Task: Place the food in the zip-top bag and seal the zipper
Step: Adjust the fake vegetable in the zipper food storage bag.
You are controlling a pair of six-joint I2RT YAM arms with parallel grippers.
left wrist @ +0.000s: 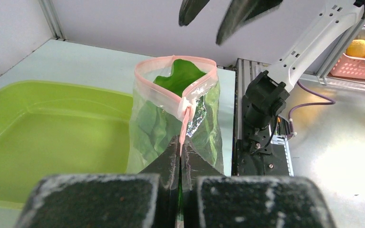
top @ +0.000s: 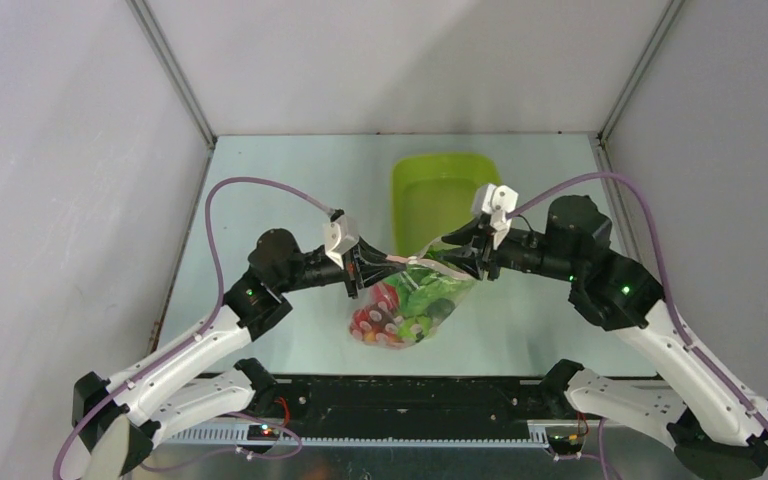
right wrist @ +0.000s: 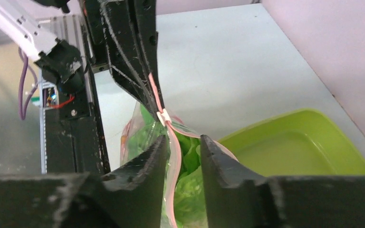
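Left gripper is clamped on the zipper end. The zip-top bag hangs mouth-up beside the tray, strip running arm to arm. Right gripper straddles it, fingers narrowly apart. Food is kinda blurry through the plastic.

The bag is clear, its zipper pale pink with a white slider. Inside show green lettuce and red tomatoes. The far tray is lime green, the desk pale grey-green. The left claw and right claw are black, the cables purple.
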